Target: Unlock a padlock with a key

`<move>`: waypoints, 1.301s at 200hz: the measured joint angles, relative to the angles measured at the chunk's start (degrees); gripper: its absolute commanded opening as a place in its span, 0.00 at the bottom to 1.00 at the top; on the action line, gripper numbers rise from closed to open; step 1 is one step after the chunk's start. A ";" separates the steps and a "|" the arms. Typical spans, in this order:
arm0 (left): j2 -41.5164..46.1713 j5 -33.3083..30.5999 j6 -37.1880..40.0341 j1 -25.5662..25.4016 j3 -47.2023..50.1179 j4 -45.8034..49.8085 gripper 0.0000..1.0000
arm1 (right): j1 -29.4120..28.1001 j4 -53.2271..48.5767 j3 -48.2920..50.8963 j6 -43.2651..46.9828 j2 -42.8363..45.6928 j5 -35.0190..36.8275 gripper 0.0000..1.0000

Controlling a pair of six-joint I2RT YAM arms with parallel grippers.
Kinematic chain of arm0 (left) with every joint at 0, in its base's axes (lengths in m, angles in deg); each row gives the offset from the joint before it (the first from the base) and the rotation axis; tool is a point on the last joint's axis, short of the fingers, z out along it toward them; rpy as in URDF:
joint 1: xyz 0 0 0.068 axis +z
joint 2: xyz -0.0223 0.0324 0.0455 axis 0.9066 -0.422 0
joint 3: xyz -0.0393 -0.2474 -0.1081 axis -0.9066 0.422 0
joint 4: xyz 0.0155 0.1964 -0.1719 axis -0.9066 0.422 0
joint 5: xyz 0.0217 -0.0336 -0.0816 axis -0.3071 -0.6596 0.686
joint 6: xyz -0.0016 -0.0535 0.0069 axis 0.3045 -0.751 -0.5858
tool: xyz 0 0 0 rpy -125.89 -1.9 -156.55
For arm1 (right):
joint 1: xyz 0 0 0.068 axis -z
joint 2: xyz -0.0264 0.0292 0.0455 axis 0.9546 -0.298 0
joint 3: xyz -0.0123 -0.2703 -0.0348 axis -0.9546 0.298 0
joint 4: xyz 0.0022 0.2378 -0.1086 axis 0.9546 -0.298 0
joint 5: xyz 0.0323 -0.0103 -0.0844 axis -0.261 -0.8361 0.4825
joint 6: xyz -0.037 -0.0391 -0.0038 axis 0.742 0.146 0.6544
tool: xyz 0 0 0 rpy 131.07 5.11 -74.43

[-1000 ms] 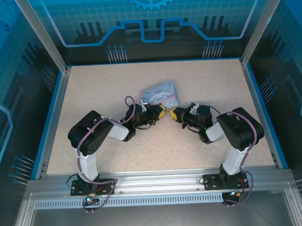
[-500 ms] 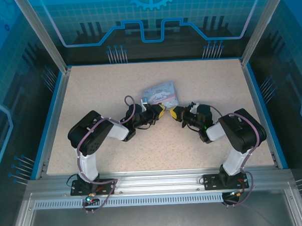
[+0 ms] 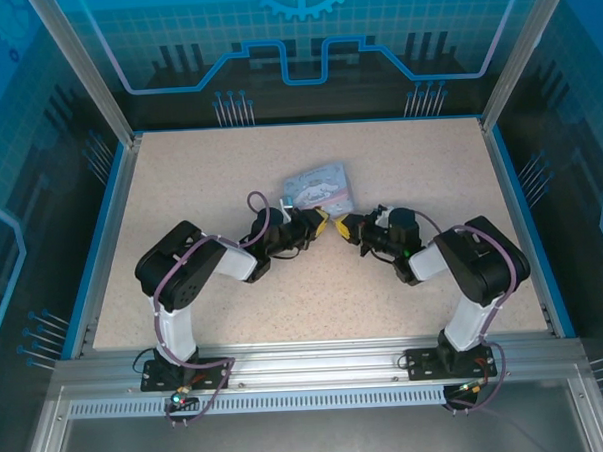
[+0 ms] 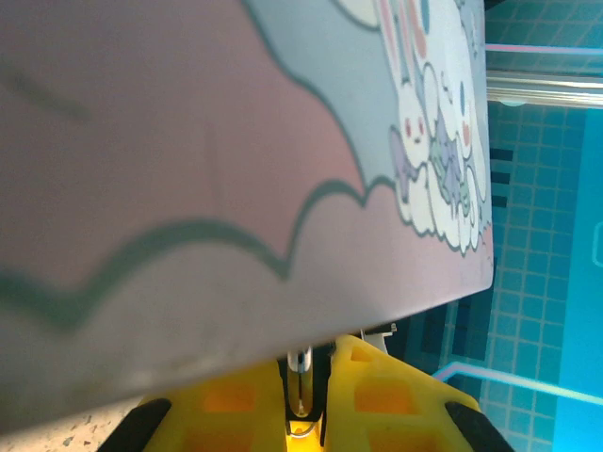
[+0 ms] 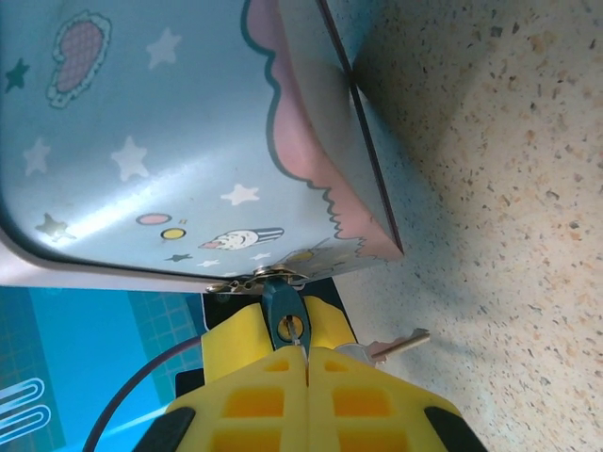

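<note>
We find a speckled beige tabletop [image 3: 199, 170] with a blue border. A pale blue patterned box [image 3: 320, 188] lies directly on it, just beyond the centre.

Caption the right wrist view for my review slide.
Shut right claw against the bluish padlock at the patterned box's edge.

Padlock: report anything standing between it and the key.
Nothing visible between them. The right pincer is shut on the key at the keyhole of the padlock at the box's edge; another key pokes out just beside it.
</note>
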 measured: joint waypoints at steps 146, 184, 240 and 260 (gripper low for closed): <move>0.00 -3.91 0.55 0.11 0.28 0.13 0.00 | -0.81 0.70 -3.61 7.48 -4.42 0.48 0.00; 0.00 -3.67 -0.33 0.11 0.87 0.07 0.00 | -0.09 3.39 -4.04 7.02 -6.82 -1.53 0.00; 0.00 -2.51 -0.68 0.02 0.87 -1.07 0.00 | 0.13 5.84 -5.38 0.22 -8.33 -1.99 0.00; 0.07 -2.64 -0.70 -0.15 0.90 -1.73 0.00 | -0.09 6.32 -5.90 -1.44 -8.57 -1.95 0.00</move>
